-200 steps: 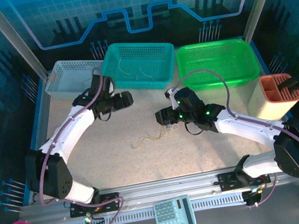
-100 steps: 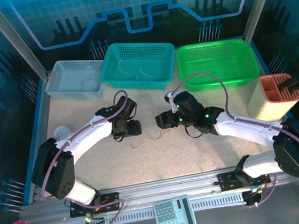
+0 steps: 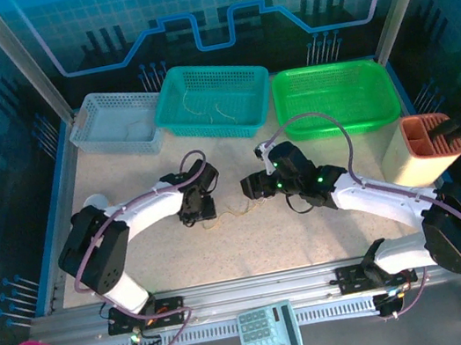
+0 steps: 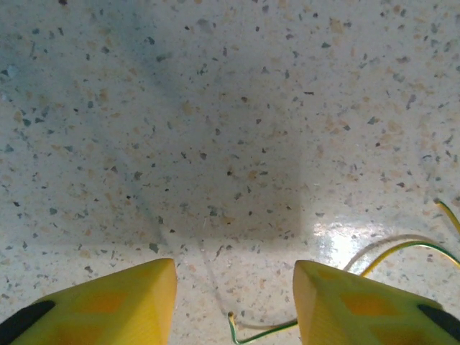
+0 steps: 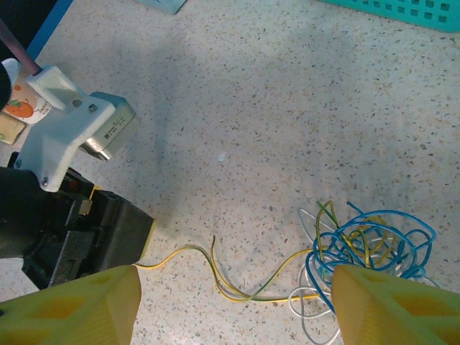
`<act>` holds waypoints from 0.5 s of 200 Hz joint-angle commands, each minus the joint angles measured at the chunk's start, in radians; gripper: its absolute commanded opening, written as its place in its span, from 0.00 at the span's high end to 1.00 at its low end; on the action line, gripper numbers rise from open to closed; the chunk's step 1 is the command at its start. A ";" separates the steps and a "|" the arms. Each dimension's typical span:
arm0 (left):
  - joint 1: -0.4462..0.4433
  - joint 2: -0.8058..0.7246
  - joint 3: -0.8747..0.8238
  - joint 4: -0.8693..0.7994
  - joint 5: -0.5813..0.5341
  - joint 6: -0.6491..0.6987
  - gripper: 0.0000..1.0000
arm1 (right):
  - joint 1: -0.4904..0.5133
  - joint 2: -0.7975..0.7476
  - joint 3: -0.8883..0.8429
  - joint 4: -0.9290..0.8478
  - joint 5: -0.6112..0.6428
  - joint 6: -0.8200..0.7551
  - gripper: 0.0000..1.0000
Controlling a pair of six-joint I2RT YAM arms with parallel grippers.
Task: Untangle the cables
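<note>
On the speckled counter (image 3: 253,249), the thin curly yellow-green, blue and white wire cables (image 5: 363,251) trail from a knot beside the part-open, empty right end effector (image 5: 236,272) toward 9 o'clock, the free tip lying ungripped inside the part-open left end effector (image 4: 233,273).

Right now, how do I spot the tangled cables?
From the teal basket, come nearer onto the speckled tabletop. The cables lie there: a curly knot of blue, white and yellow strands, far thinner than the robot's purple cables.
</note>
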 commanded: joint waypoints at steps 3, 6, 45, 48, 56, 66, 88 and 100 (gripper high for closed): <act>-0.010 0.025 0.000 0.004 -0.042 -0.007 0.57 | 0.011 -0.036 -0.008 -0.002 0.022 0.004 0.28; -0.010 0.027 0.000 0.006 -0.044 -0.008 0.57 | 0.011 -0.035 -0.008 -0.003 0.023 0.004 0.28; -0.012 0.055 -0.012 0.033 -0.044 -0.008 0.61 | 0.010 -0.041 -0.008 -0.003 0.027 0.005 0.28; -0.012 0.058 -0.012 0.034 -0.042 -0.008 0.62 | 0.010 -0.040 -0.008 -0.004 0.027 0.004 0.28; -0.011 0.065 -0.014 0.039 -0.041 -0.007 0.65 | 0.011 -0.040 -0.006 -0.004 0.027 0.004 0.28; -0.011 0.074 -0.014 0.042 -0.041 -0.006 0.70 | 0.011 -0.041 -0.004 -0.005 0.027 0.003 0.28; -0.013 0.084 -0.022 0.053 -0.040 -0.007 0.85 | 0.011 -0.043 -0.003 -0.008 0.031 0.001 0.28; -0.014 0.082 -0.027 0.057 -0.044 -0.006 0.97 | 0.011 -0.045 -0.002 -0.011 0.031 0.000 0.29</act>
